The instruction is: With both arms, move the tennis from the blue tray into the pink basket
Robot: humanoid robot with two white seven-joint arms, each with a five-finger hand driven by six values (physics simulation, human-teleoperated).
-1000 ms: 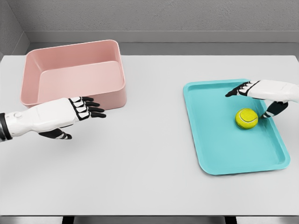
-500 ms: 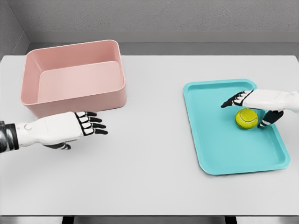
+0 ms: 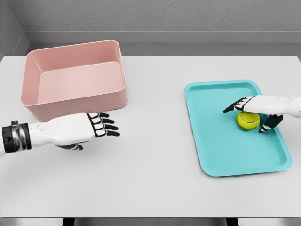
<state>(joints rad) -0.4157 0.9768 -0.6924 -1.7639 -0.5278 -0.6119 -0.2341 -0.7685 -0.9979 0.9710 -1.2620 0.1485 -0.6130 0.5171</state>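
Early going: the ball [image 3: 248, 121] sits on the tray [image 3: 216, 141], a little right of its middle, and the basket [image 3: 56, 101] at 10 o'clock holds nothing. My right hand [image 3: 261, 107] arches over the ball, fingers [image 3: 235, 104] spread, no grip yet. Left hand [image 3: 77, 131] hovers over the counter [image 3: 155, 155], fingers released.

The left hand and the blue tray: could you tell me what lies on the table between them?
Nothing. In the head view, only bare white table separates the left hand from the blue tray; the pink basket sits farther back.
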